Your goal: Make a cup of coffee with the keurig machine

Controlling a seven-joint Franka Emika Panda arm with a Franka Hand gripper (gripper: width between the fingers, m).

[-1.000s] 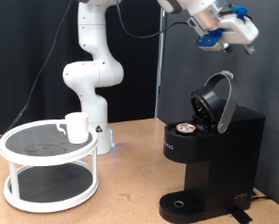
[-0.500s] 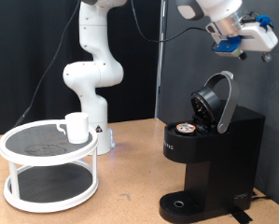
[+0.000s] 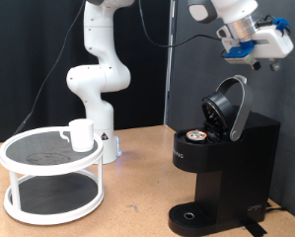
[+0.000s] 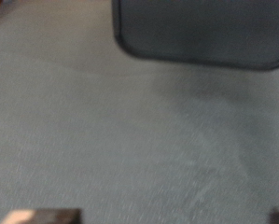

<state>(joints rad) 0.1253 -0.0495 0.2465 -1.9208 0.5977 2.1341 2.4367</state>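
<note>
The keurig machine (image 3: 224, 168) stands at the desk's (image 3: 137, 202) right end in the exterior view, close to the front edge, black and boxy, with its rounded lid (image 3: 228, 107) hinged up and back. In the opened chamber sits a small brown-topped pod (image 3: 195, 136), and the round drip tray (image 3: 191, 214) at the base has no mug on it. The cup (image 3: 81, 134), a small white mug, rests well apart from the machine, on the top shelf of a white two-tier round rack (image 3: 52, 174) near the desk's left end. The gripper (image 3: 270, 51) hangs high in the air above the raised lid, towards the exterior view's upper right corner, touching nothing and with nothing between its fingers; how wide those fingers stand cannot be told from either view. The wrist view is blurred, showing only a grey surface and a dark rounded block (image 4: 202, 33) at one edge. The arm's white base (image 3: 98, 74) rises behind the rack, by the desk's back edge.
</note>
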